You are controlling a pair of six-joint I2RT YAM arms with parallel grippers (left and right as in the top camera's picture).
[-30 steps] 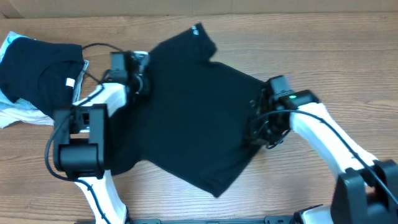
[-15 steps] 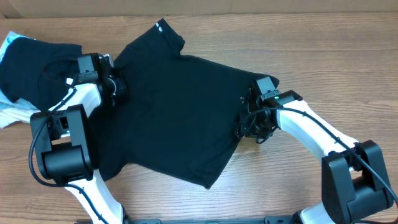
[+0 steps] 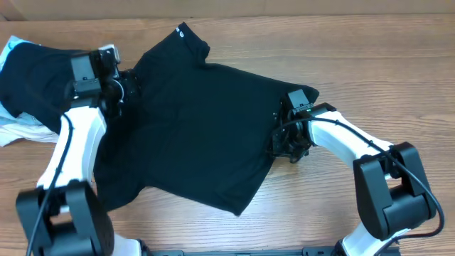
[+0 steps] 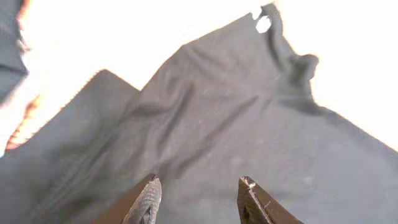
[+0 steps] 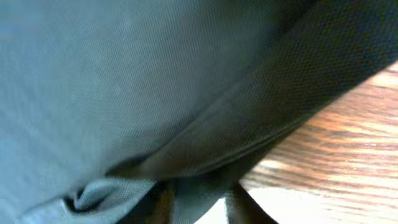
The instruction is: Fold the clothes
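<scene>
Black T-shirt [image 3: 199, 121] spread out mid-table [image 3: 384, 64], lying skewed.
Over its upper-left part the left gripper [image 4: 199, 193] hangs with fingers apart, holding nothing; right gripper [image 3: 286, 142] is at the shirt's right edge, its fingers partly open. Pile of other clothes [image 3: 28, 78] at far left.

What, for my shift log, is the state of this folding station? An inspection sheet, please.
Surface: brown wood-grain table, no stains seen.
Job's things: plain black short-sleeved fabric T-shirt spread unfolded and skewed mid-table; heap of black, white and pale blue fabric garments at the table's end beside the left arm.
Clutter: nothing seen.
End effectors: left end effector open over the T-shirt; right end effector partly open at the T-shirt's edge.
Cables: black cables run along both arms.
Surroundings: tan panel behind the table.
</scene>
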